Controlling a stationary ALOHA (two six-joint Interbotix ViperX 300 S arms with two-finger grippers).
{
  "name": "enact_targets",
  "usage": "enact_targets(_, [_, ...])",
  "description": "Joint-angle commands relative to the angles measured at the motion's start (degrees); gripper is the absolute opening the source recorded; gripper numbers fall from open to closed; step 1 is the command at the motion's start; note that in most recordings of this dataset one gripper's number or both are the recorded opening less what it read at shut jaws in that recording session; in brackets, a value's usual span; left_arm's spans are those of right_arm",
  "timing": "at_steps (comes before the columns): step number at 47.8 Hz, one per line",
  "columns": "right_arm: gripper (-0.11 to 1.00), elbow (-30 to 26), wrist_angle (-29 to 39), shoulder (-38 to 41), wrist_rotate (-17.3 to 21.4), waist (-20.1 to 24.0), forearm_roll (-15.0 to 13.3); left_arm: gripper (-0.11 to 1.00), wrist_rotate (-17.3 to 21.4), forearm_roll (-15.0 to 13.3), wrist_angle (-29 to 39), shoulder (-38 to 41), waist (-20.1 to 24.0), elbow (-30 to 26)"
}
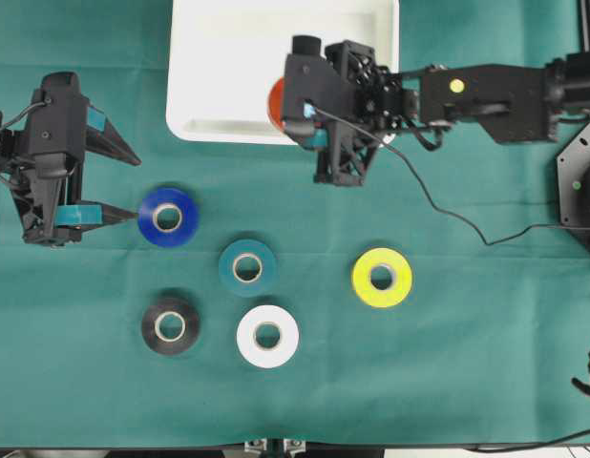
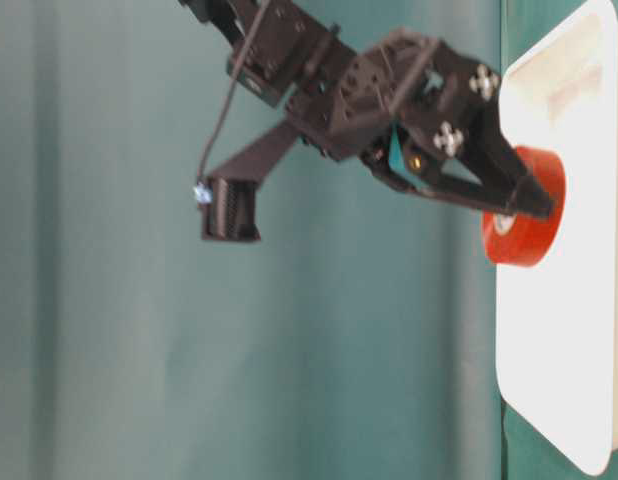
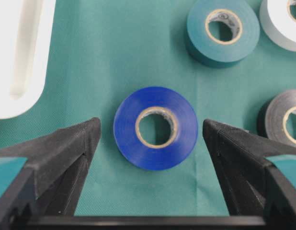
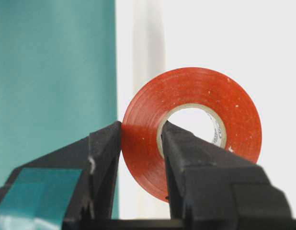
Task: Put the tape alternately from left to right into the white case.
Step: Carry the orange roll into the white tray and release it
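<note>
White case [image 1: 219,105] lies flat at the table's far edge, long side running left-right. Right arm reaches in level from the right, right gripper [image 4: 141,143] over the case's near rim, clamped tight on the red-orange roll [image 4: 191,129]: one finger outside, one through the core (roll roughly flat, tilted, hole facing the wrist camera). Left gripper [image 3: 150,139] hangs spread wide, gripping nothing, blue roll [image 3: 155,128] flat on the cloth below and beyond its fingertips without contact. Teal [image 1: 247,267], yellow [image 1: 382,277], black [image 1: 171,325], white [image 1: 267,336] rolls lie flat on the cloth.
</note>
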Motion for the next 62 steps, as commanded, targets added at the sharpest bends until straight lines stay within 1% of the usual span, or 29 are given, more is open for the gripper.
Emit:
enact_targets(1, [0.26, -2.5, -1.3, 0.6, 0.0, -1.1, -0.6, 0.74, -0.1, 0.0, -0.4, -0.3, 0.1, -0.6])
enact_targets(7, [0.26, -3.7, -1.4, 2.7, 0.0, -1.9, -1.3, 0.74, -0.1, -0.1, -0.4, -0.3, 0.1, -0.4])
enact_targets(21, [0.26, -4.7, -1.7, 5.4, 0.1, -2.2, -1.3, 0.74, -0.1, -0.1, -0.4, -0.3, 0.1, -0.1])
enact_targets(56, [0.27, -4.5, -2.3, 5.9, 0.4, -2.2, -1.3, 0.74, -0.2, -0.1, -0.5, -0.3, 0.1, 0.0])
enact_targets(57, [0.29, -4.4, -2.3, 6.0, 0.4, -2.3, -1.3, 0.74, -0.2, -0.1, -0.5, -0.3, 0.1, 0.0])
enact_targets(58, [0.34, -4.5, -2.1, 5.9, 0.3, -2.2, -1.3, 0.74, -0.2, -0.1, -0.5, -0.3, 0.1, 0.0])
enact_targets(60, [0.47, -4.4, -2.1, 6.0, 0.4, -2.2, -1.3, 0.74, -0.2, -0.1, -0.5, -0.3, 0.1, 0.0])
enact_targets(62, [0.57, -4.4, -2.1, 5.9, 0.3, -2.2, -1.3, 0.74, -0.2, -0.1, -0.5, -0.3, 0.1, 0.0])
